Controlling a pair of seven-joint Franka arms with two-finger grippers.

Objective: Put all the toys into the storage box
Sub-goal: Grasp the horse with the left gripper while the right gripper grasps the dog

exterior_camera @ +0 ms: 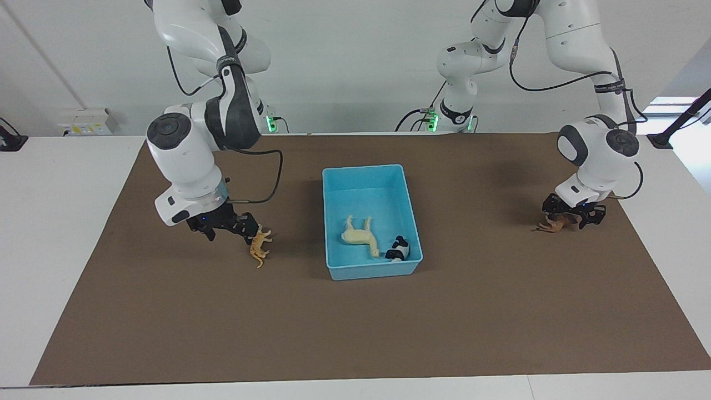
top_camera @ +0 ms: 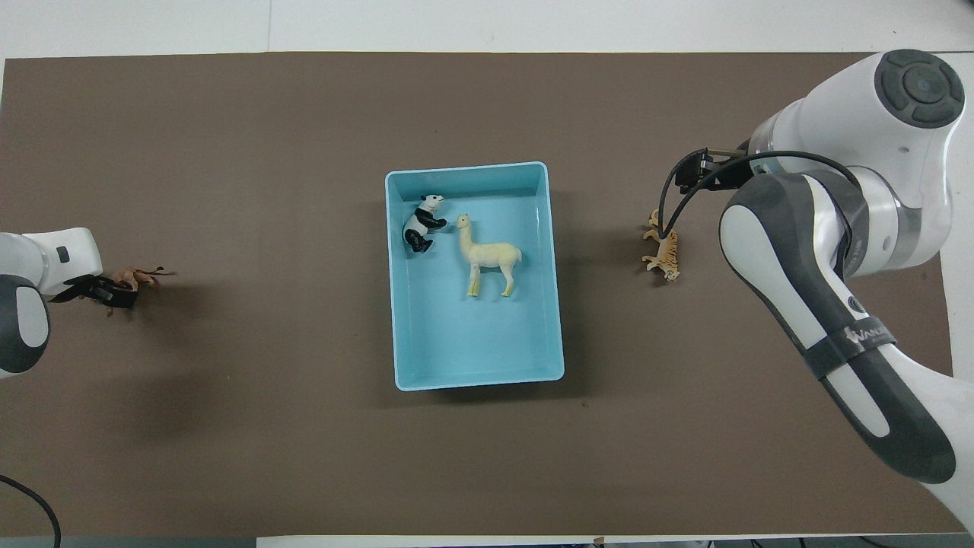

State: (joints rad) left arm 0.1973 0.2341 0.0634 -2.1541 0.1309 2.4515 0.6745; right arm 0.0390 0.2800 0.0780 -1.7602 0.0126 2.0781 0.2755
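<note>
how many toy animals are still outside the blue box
2. The tiger lies on the mat toward the right arm's end, at the right gripper. The brown horse lies toward the left arm's end, under the left gripper. None seem hidden.
</note>
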